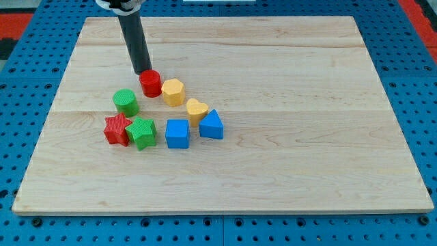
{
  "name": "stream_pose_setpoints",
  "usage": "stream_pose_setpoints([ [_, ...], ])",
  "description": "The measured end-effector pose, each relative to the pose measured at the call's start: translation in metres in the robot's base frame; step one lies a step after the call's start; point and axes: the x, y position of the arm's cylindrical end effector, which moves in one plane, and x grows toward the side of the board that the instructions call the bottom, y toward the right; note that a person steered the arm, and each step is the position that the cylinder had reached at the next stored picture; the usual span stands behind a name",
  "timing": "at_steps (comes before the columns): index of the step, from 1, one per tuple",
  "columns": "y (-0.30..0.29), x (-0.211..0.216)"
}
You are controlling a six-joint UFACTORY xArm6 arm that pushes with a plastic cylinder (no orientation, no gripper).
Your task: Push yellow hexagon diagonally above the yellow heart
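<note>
The yellow hexagon sits on the wooden board, left of its middle and in its upper half, and the yellow heart lies just beside it at about 4 o'clock, so close that I cannot tell whether the two touch. From the heart, then, the hexagon already stands at about 10 o'clock, diagonally above it. My tip is at about 10 o'clock from the hexagon, near but not against it, and the red cylinder stands between them, touching or nearly touching the tip's lower right side and just beside the hexagon's left face. That is the relation the next move turns on, in my judgement: a straight push from where the tip stands would run through the red cylinder first and would drive the hexagon toward 4 o'clock, into the heart, not away from it. There is no claw on this arm, only the bare rod, so nothing opens or clamps. Further out, the blue triangular block touches the heart at its 5 o'clock, a blue cube lies at 6 o'clock from the hexagon, a green cylinder at 8 o'clock, and a red star and green star sit side by side lower left.
</note>
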Motion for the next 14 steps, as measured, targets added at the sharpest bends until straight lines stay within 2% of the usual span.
stream_pose_setpoints([
  [1,-0.002,-0.002],
  [2,0.031,-0.006],
  [4,0.033,-0.016],
  [5,0.055,-0.02],
  [8,0.117,0.047],
  [9,0.071,0.085],
  [10,0.039,0.094],
  [12,0.033,0.11],
  [14,-0.039,0.097],
])
